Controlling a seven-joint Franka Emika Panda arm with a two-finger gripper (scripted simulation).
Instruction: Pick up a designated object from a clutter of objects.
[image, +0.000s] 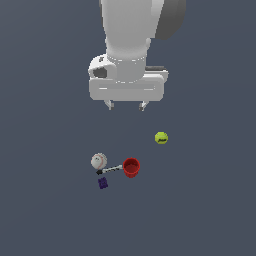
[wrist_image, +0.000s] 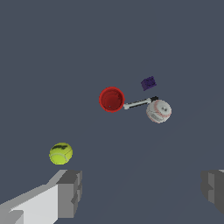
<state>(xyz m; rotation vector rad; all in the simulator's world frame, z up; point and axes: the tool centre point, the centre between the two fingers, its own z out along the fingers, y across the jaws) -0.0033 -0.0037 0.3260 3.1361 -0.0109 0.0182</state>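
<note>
Gripper (image: 126, 105), jaws apart and empty, high above clutter; purple block (image: 103, 183) just beside baseball (image: 99, 161), opposite side from gripper.

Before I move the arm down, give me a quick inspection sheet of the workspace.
Surface: plain dark grey-blue floor, flat.
Job's thing: tiny dark purple boxy block, lying free, apart from the gripper.
Clutter: white baseball touching thin black-and-grey stick, whose other end meets the red cup; yellow-green tennis ball alone.
Gripper: gripper open, empty, raised above the items.
Cables: nothing seen.
Surroundings: nothing seen.
</note>
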